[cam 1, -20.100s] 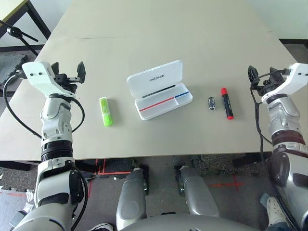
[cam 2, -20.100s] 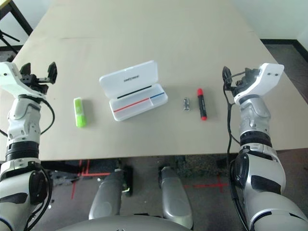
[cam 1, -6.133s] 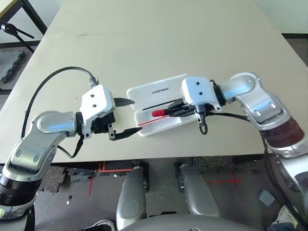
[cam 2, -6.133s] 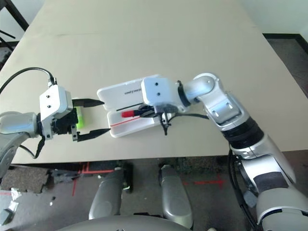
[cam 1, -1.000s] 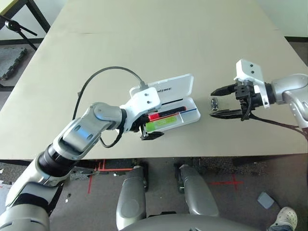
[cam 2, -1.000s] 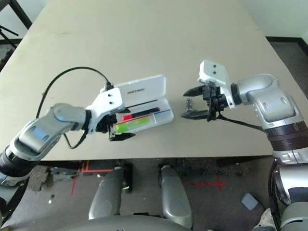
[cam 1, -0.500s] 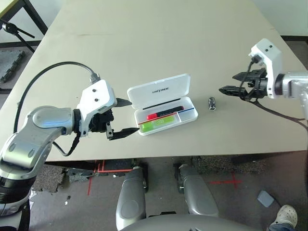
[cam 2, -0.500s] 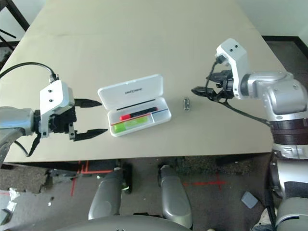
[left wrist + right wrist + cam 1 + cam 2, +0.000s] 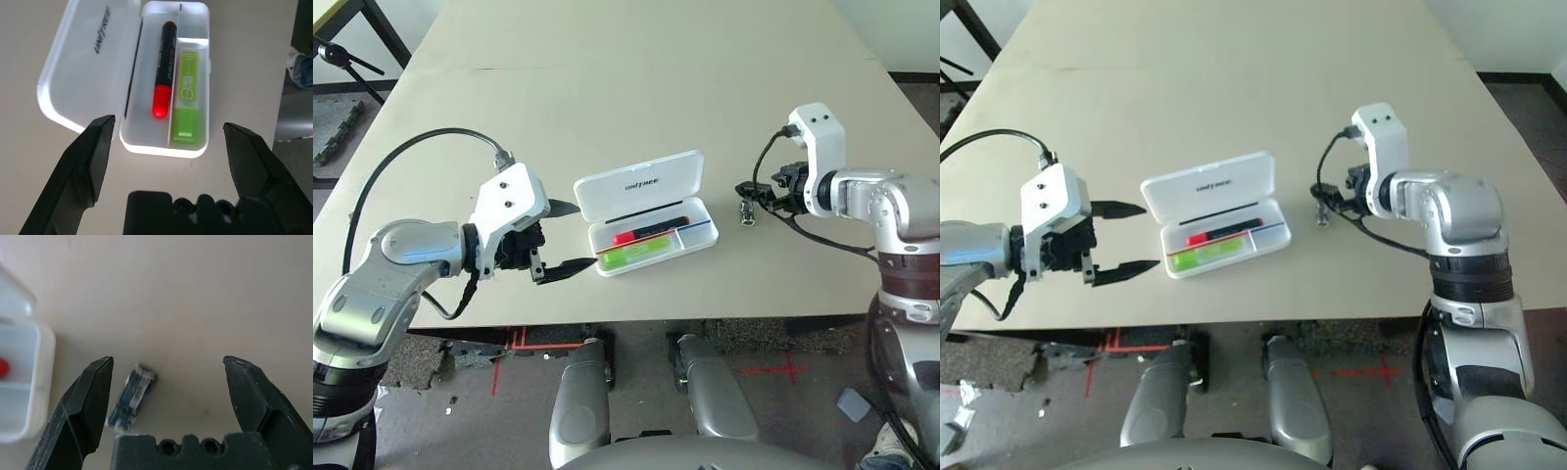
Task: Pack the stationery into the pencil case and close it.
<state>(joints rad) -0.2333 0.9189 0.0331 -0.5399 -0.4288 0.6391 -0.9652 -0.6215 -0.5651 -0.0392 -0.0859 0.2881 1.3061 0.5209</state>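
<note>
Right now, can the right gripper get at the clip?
Probably yes. The right gripper is open above the clip, which lies alone on bare table, apart from the case.

1. The pencil case (image 9: 1207,187) lies lid-open on the table (image 9: 1234,78), holding the red-and-black marker (image 9: 1222,233) and the lime-green highlighter (image 9: 1205,256).
2. The left gripper (image 9: 1129,238) gapes beside it.
3. The right gripper (image 9: 1324,198) hangs over the clip-like piece (image 9: 1321,213).

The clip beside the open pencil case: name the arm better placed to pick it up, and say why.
Right. The right gripper hangs open over the clip, which lies between its fingers on the table. The left gripper sits open on the pencil case's left side.
</note>
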